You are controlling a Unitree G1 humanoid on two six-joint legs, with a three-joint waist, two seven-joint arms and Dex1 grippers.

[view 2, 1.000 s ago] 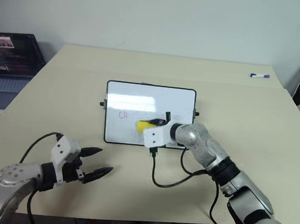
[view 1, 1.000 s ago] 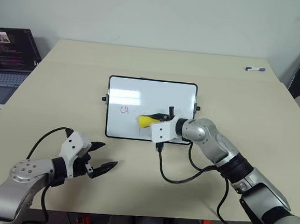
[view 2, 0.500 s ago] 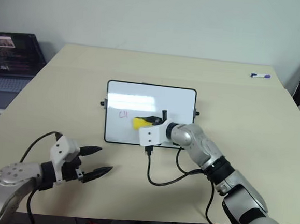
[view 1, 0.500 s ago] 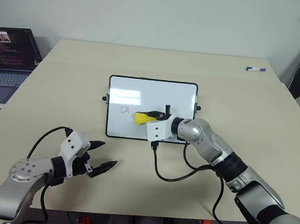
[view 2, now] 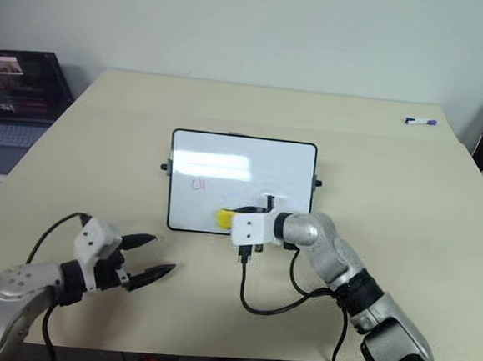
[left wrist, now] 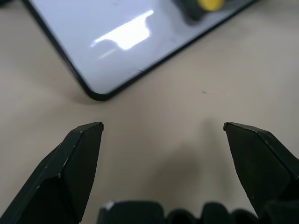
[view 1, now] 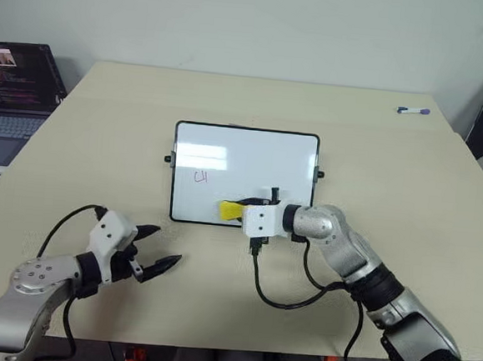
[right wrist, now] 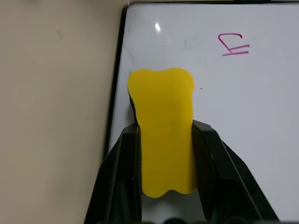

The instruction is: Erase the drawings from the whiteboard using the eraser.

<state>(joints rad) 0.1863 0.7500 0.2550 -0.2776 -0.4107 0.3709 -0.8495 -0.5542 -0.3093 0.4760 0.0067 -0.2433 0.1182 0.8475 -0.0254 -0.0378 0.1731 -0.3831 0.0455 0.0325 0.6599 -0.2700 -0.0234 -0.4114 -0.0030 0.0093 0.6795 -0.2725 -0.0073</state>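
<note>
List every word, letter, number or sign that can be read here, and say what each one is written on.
"CH": a purple-red marker scribble on the whiteboard, loosely drawn, so the reading is approximate.
Laptop screen: it shows content, but too small and blurred to read.
Marker pen at the far corner of the table: any print is too small to read.
Eraser: plain yellow, no text visible.
</note>
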